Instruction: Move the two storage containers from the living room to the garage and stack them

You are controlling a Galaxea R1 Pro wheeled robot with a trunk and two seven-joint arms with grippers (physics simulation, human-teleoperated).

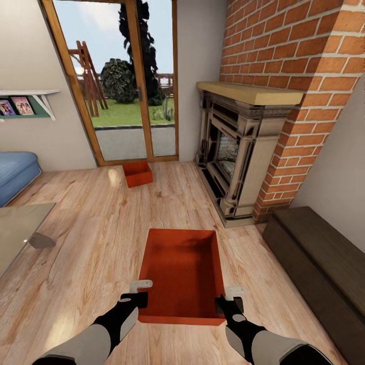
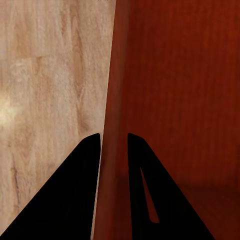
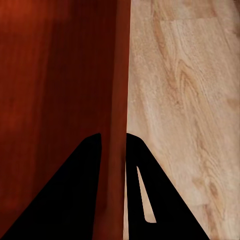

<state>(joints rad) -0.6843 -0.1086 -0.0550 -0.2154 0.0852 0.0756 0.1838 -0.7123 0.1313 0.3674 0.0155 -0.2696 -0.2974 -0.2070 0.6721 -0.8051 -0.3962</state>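
Both my arms reach forward and down. My left gripper pinches the near box's left wall; my right gripper clamps its right wall.

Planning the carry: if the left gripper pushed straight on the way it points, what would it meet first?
Its fingers already straddle the near container's side wall, so the left gripper would probably just slide along that wall; depth beyond is unclear.

No legible text, labels or numbers anywhere.
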